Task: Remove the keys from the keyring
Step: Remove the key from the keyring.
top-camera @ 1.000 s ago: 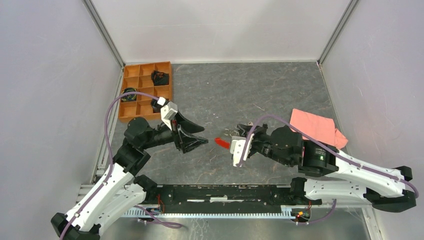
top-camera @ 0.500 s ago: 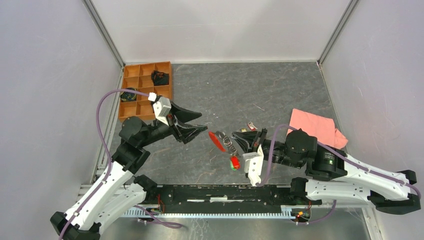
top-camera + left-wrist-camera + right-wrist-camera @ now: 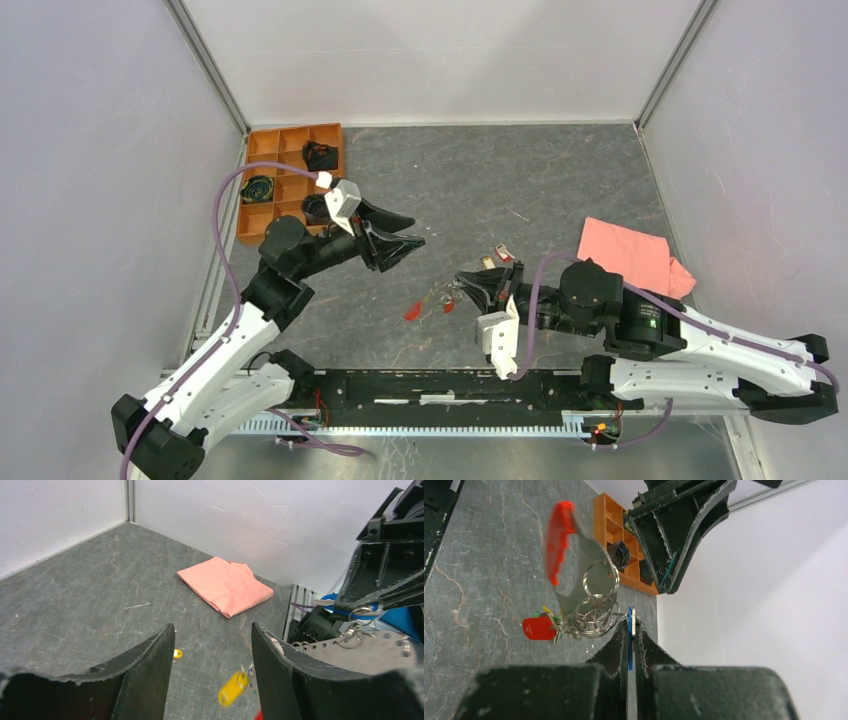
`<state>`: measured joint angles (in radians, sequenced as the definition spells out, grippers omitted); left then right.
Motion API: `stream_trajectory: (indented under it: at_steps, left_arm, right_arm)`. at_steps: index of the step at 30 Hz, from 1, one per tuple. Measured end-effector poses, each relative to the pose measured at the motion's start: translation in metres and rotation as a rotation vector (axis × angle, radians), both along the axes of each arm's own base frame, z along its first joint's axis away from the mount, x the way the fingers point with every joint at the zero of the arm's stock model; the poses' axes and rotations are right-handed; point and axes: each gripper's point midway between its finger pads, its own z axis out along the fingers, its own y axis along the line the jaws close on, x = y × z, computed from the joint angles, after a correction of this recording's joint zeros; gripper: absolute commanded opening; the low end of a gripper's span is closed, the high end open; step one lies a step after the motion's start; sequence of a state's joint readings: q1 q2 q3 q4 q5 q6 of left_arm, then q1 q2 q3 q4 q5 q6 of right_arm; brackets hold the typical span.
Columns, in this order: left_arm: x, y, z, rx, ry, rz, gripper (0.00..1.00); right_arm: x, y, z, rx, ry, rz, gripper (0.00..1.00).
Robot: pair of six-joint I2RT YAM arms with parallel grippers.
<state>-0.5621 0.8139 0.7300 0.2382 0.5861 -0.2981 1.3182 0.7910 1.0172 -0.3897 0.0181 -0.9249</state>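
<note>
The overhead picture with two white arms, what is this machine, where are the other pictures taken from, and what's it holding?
Two robot arms are bolted at the near edge of a table. One picture looks down from above; the other two come from a camera on each wrist. The right gripper is shut on what looks like a blue key, with the keyring, its red strap and a red key dangling from it. The left gripper is open and empty. On the table lie a pink cloth, an orange tray and two loose bits, probably keys.
</note>
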Motion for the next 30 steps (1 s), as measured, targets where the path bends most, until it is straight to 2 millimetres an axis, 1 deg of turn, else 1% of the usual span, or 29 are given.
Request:
stream_trajectory:
  at_steps: [3,6,12,15,18,24,30]
  left_arm:
    - [-0.001,-0.006,-0.005,0.007,0.003,-0.036,0.56]
    - [-0.009,-0.013,-0.012,0.014,0.006,-0.085,0.53]
    - [-0.037,-0.027,-0.025,0.026,0.014,-0.198,0.50]
    - [-0.052,-0.032,-0.029,0.026,0.013,-0.242,0.50]
    - [-0.062,-0.034,-0.027,0.015,-0.001,-0.262,0.49]
    - [-0.071,-0.034,-0.023,-0.002,-0.020,-0.272,0.47]
    - [-0.076,-0.032,-0.017,-0.016,-0.039,-0.281,0.53]
  right_arm:
    - [0.000,0.004,-0.002,-0.008,0.001,0.004,0.01]
    - [0.002,0.009,-0.002,-0.009,-0.002,-0.007,0.01]
    - [0.014,0.016,-0.002,-0.022,-0.024,-0.069,0.01]
    - [0.016,0.019,-0.002,-0.027,-0.042,-0.084,0.01]
    - [0.016,0.019,0.000,-0.026,-0.060,-0.086,0.01]
    - [0.015,0.019,0.013,0.010,-0.099,-0.080,0.01]
    - [0.015,0.016,0.028,0.058,-0.132,-0.079,0.01]
